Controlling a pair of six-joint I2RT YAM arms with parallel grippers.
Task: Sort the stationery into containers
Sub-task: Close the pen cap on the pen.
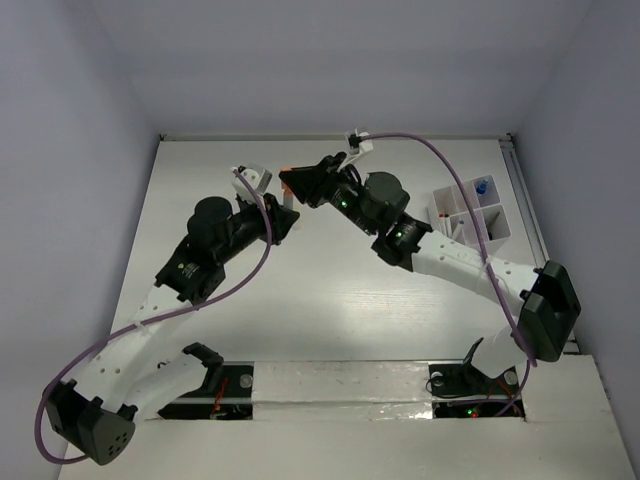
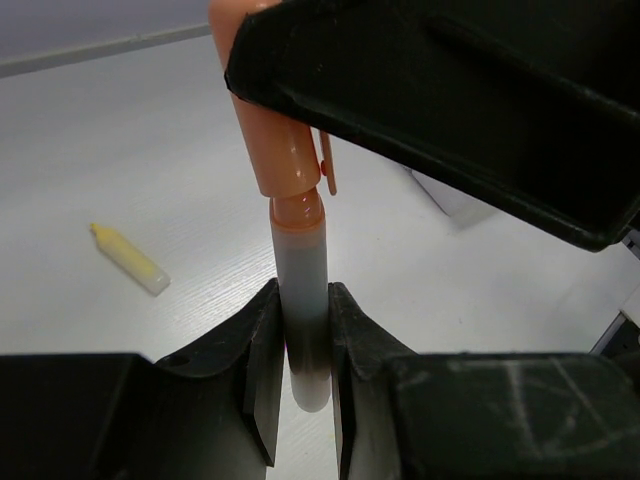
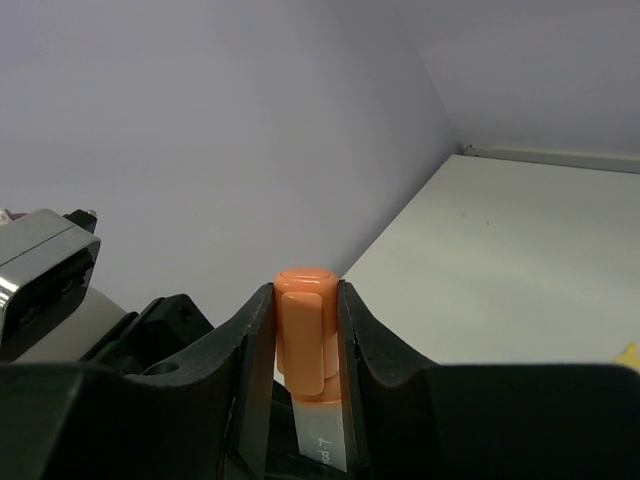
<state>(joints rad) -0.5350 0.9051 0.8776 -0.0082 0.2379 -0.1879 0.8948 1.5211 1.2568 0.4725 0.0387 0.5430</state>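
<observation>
The left gripper (image 2: pixel 303 312) is closed on a pen (image 2: pixel 299 255). Its two fingers press the grey-white barrel from both sides, near the lower end, and the pen stands almost upright between them. The right gripper (image 3: pixel 306 292) is closed on the orange cap (image 3: pixel 303 335) at the upper end of the same pen, so both arms hold one item, in the air above the far left part of the table (image 1: pixel 330 300). The cap sits on the barrel; if it is loose, I cannot tell. The left wrist view shows a pale yellow stick (image 2: pixel 128 258) that lies flat on the table, well apart from the pen. The right wrist view has only a small yellow corner at its right edge, cut off. The top view shows only part of the stick, and there the pen is mostly covered by the two grippers. The white organizer box (image 1: pixel 498 222) appears partly in the left wrist view and in the top view, at the far right side of the table. A blue-tipped pen (image 1: pixel 481 187) stands in a far compartment, and a small red-tipped item (image 1: pixel 443 214) is in a compartment on the left side. A purple cable crosses the box, so the other compartments are hard to make out.
</observation>
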